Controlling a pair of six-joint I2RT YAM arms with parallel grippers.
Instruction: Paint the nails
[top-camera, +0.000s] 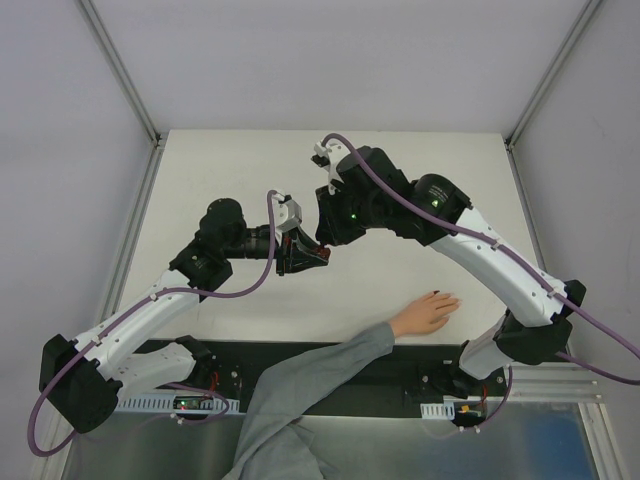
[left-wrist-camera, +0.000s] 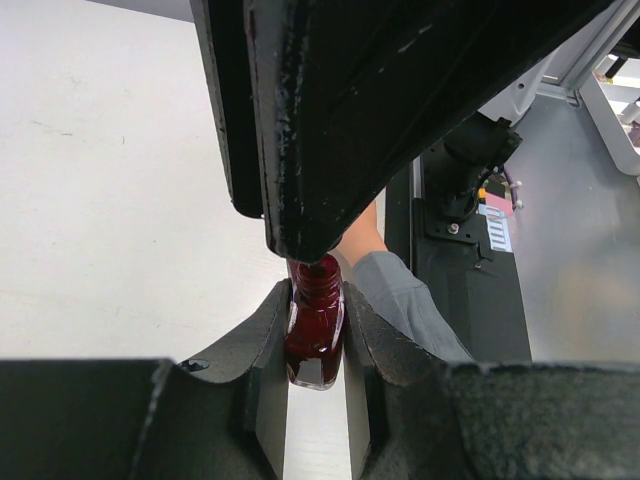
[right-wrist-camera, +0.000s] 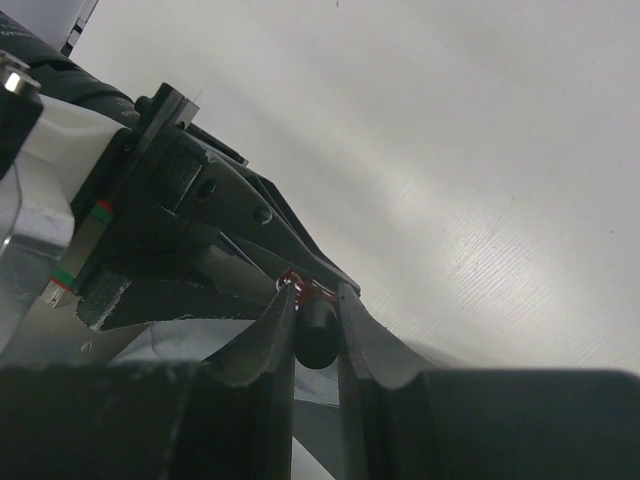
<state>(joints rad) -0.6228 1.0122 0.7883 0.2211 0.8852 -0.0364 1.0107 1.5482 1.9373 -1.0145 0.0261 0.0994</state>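
On my feed both arms wear white shells between black joints. Purple cables (top-camera: 230, 293) trail along the left arm (top-camera: 150, 310) and the right arm (top-camera: 500, 265). The left hand (left-wrist-camera: 315, 295) and the right hand (right-wrist-camera: 315, 300) are matte black, and a green light (top-camera: 352, 213) dots the right wrist.

The pale tabletop (top-camera: 230, 180) carries a bare hand (top-camera: 425, 314) lying palm down near its front right. Its grey sleeve (top-camera: 320, 372) crosses the black strip (top-camera: 405, 362) along the near edge.

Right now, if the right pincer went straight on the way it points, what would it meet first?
The black cap clamped in it comes first; right behind sits the bottle, held by the left pincer. Beyond, depth is unclear.
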